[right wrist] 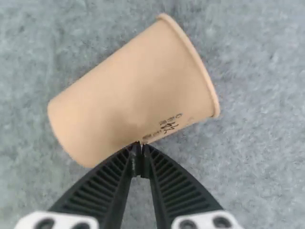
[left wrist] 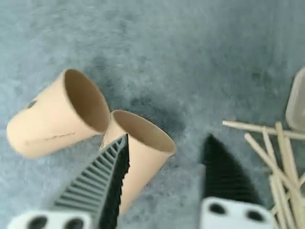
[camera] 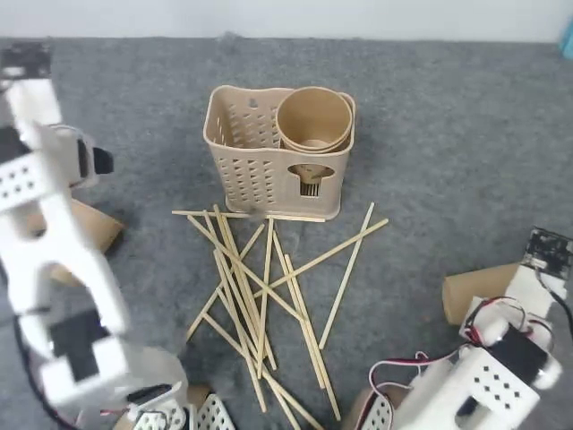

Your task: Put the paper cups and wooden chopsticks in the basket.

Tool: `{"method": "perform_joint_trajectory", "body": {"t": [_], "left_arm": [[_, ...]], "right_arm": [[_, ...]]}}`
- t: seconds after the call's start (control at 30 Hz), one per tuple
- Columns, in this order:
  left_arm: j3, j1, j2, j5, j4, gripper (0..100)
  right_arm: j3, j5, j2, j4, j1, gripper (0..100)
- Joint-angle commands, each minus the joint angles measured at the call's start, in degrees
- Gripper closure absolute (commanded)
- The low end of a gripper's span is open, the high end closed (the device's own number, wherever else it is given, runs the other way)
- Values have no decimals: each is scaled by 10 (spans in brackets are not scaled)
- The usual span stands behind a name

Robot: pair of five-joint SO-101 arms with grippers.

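My left jaws stand open over two paper cups lying on their sides on the grey counter (camera: 448, 134). One toothed jaw crosses the wall of the nearer cup (left wrist: 140, 148). The other jaw is beside it, above bare counter. The second cup (left wrist: 57, 114) lies just beside the nearer one and seems to touch it at the rim. My right jaws are closed and hold nothing. Their tips are just at the wall of the lone cup (right wrist: 133, 90), which also lies on its side. The basket (camera: 251, 170) stands in the middle with stacked cups (camera: 313, 118) at one end, and the chopsticks (camera: 260, 287) lie scattered in front of it.

I judge that the step in hand is to grasp a cup. On the left, I should bring the nearer cup to the middle between the jaws before closing. I should close softly, because thin paper crushes easily, and a round cup can roll away or push its neighbour. The right jaws must first open wide, since closed like this they would only push the cup.
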Motion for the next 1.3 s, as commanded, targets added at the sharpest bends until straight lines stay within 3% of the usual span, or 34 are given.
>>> {"method": "perform_joint_trajectory", "body": {"t": [0.0,0.23,0.6,0.9,1.27], "left_arm": [[-122,20,95,-97,47,965],[-232,25,215,-151,69,956],[-233,4,319,-212,135,956],[-220,-85,243,-270,134,957],[24,-160,55,-404,134,957]], "right_arm": [[67,-30,1,-73,-6,991],[98,-28,-17,-84,-48,991],[113,-27,-57,-80,-51,991],[113,-27,-58,-80,-51,991],[113,-27,-58,-81,-51,991]]}}
